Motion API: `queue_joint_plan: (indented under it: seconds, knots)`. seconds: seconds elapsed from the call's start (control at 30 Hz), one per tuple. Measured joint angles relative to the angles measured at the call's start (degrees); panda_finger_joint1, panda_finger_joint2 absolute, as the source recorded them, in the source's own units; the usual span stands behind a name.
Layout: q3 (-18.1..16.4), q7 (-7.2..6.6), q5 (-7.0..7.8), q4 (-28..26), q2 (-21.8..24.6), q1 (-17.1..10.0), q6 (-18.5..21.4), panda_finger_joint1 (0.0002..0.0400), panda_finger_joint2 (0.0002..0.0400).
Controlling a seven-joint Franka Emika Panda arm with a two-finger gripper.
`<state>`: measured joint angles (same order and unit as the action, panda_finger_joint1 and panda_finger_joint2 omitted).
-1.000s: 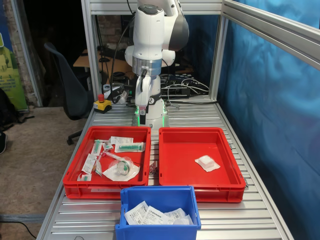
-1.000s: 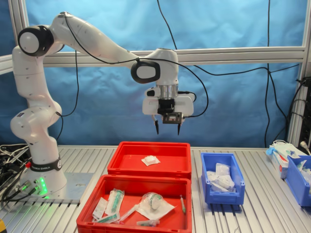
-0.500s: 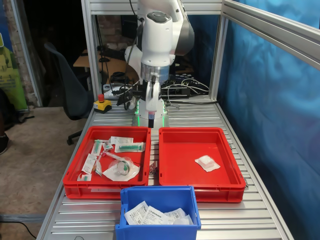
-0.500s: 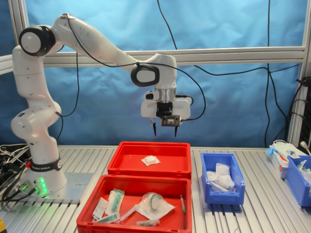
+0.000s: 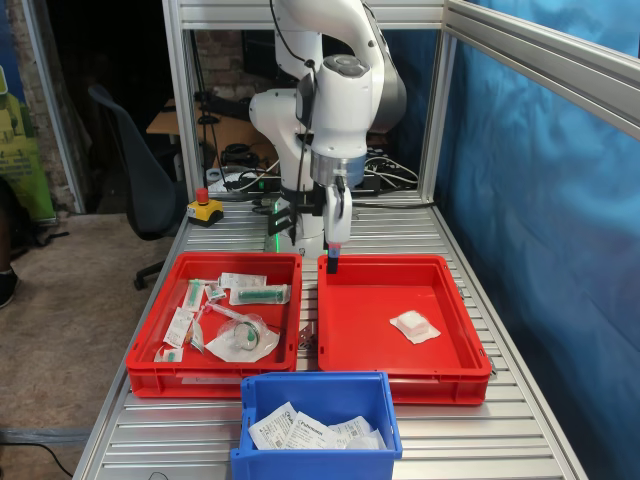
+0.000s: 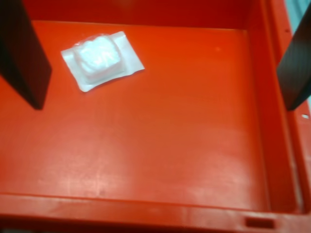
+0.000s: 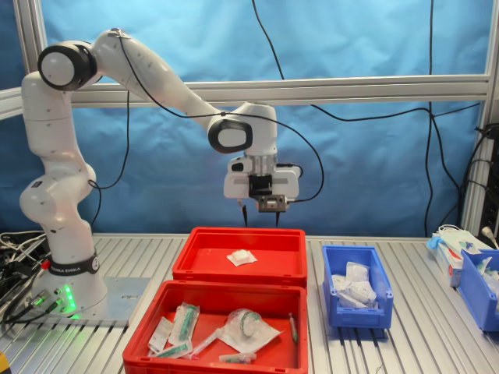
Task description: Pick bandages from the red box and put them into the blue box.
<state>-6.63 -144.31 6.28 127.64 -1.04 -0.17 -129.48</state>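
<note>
While pincer [image 6: 160, 63] is held wide and empty above red tray [image 5: 440, 372], white packet [image 6: 101, 57] is seen lying on tray floor, off-centre beside one finger [image 6: 22, 53]. Risk judged: wrapper edge pinched only, packet dropped before blue bin [image 5: 318, 392] is reached.

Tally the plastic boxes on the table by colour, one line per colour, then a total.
Red: 2, the red box holding the bandages and its twin red tray.
Blue: 2, the blue box and a second blue bin, cut off at the second exterior view's right edge.
Total: 4
</note>
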Motion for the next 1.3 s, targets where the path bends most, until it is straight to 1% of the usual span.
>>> queue_joint_plan:
  seconds: [0.13, 0.33, 0.37, 0.4, 0.43, 0.7, 0.8, 1.03, 1.1, 1.3]
  knots:
    - [-0.04, 0.00, -0.40, 0.72, -1.04, 1.01, -0.96, 0.0400, 0.0400]
    - [-0.12, 0.00, -2.43, 1.74, -3.45, 2.76, -4.99, 0.0400, 0.0400]
    - [-0.17, 0.00, -3.03, 1.98, -4.19, 3.24, -6.24, 0.0400, 0.0400]
    - [-0.19, 0.00, -3.32, 2.07, -4.57, 3.48, -6.89, 0.0400, 0.0400]
    - [-0.23, 0.00, -3.98, 2.23, -5.81, 4.16, -8.63, 0.0400, 0.0400]
    - [-0.33, 0.00, -4.83, 2.39, -9.19, 5.61, -11.21, 0.0400, 0.0400]
    - [-0.38, 0.00, -5.20, 2.49, -11.44, 6.37, -12.07, 0.0400, 0.0400]
    - [-0.41, 0.00, -5.45, 2.83, -14.40, 7.37, -14.35, 0.0400, 0.0400]
    - [-0.45, 0.00, -5.55, 2.94, -15.98, 8.01, -15.92, 0.0400, 0.0400]
    - [-0.57, 0.00, -5.66, 3.02, -17.97, 9.15, -17.30, 0.0400, 0.0400]
